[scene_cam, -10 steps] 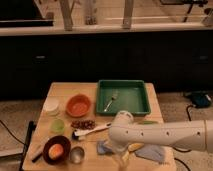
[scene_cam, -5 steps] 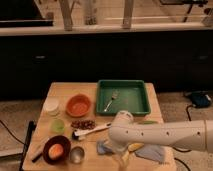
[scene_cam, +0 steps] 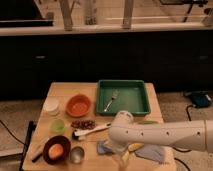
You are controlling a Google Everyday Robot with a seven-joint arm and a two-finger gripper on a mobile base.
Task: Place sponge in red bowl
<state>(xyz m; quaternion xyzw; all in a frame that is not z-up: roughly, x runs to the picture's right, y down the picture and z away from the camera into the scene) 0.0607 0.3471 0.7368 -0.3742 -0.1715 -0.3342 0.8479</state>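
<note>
Sponge (scene_cam: 103, 147) placement is the operation in hand; the sponge, a small light-blue block, is seen at about the 6 o'clock edge of the wooden table (scene_cam: 65, 91), partly covered by the arm. The table is the largest item and carries everything else. The white arm (scene_cam: 165, 135) is extended in from 3 o'clock, its wrist bent down over the sponge, a posture judged to suit a grasp from above. The gripper (scene_cam: 119, 154) is located at 6 o'clock, just beside the sponge; whether it is released, clenched or grasping the sponge cannot be told, as it is hidden behind the wrist. The green tray (scene_cam: 142, 98), holding a fork (scene_cam: 111, 100), is set at 1 o'clock. The red bowl (scene_cam: 78, 105), the target, stands open and unobstructed at 10 o'clock, well apart from the sponge, so a lift and a carry across the table toward 10 o'clock is judged necessary. A grey-blue cloth (scene_cam: 151, 153) lies at 5 o'clock under the arm. A dark bowl (scene_cam: 56, 149) containing something orange sits at 7 o'clock, with a small metal cup (scene_cam: 77, 154) just beside it. No brands, labels or writing can be read.
</note>
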